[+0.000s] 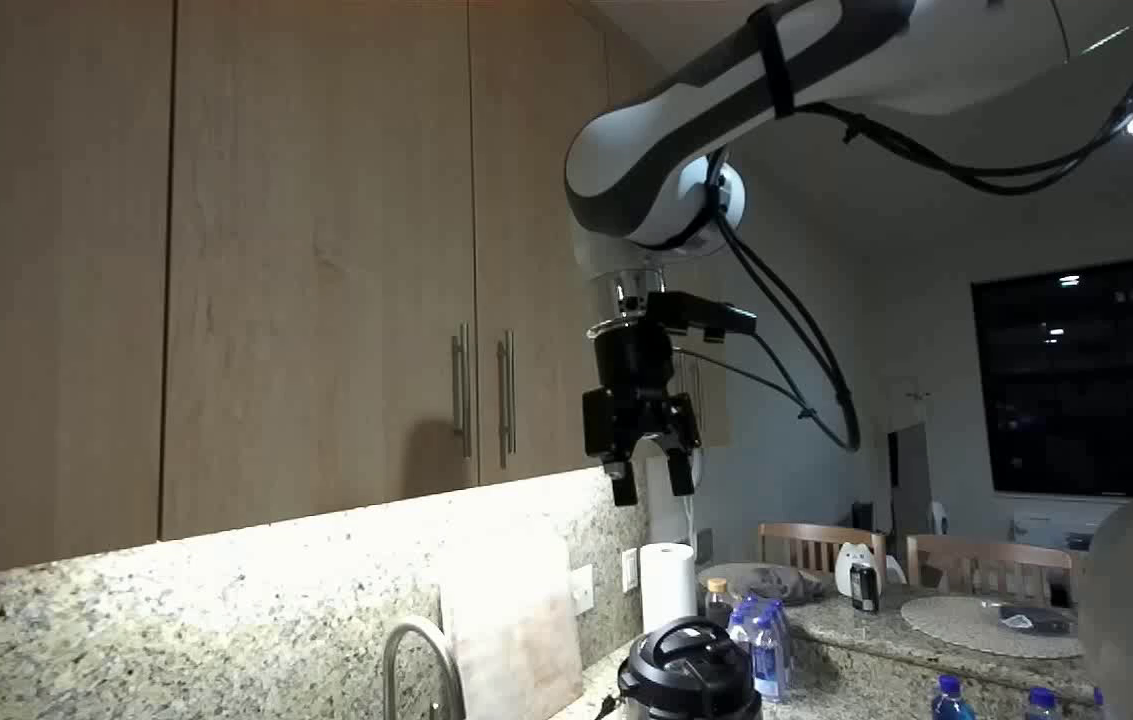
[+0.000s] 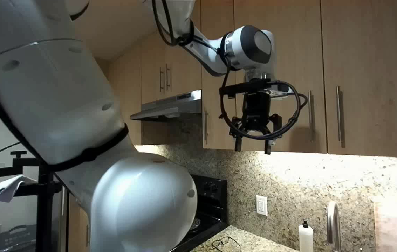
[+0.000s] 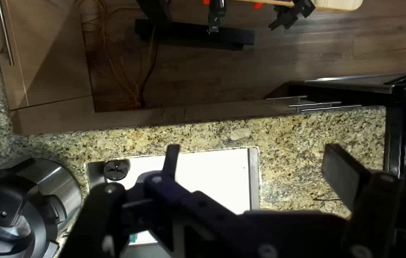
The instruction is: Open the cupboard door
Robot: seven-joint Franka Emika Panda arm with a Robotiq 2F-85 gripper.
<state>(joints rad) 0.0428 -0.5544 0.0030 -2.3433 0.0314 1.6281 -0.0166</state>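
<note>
- One tall, flat cupboard door (image 1: 321, 250), light brown, hangs closed high up on the left of a matching pair. Expect it to be stiff and fairly heavy but free-swinging; it is probably hinged at its left edge, so you should draw it through an arc rather than straight back.
- Its twin door (image 1: 526, 200) adjoins it on the right; that is not the one you want.
- Your gripper (image 1: 654, 484) points downward, apart from the door face, its jaws spread wide with nothing between them.
- Take hold by the silver bar handle (image 1: 466, 390), slim and upright near your door's right edge. The metal looks smooth and may slip under a light pinch, so turn the gripper towards the door, bring one jaw to either side at mid-length, and squeeze firmly.
- A matching handle (image 1: 511, 392), on the twin door, stands just beside it; take care not to catch that.
</note>
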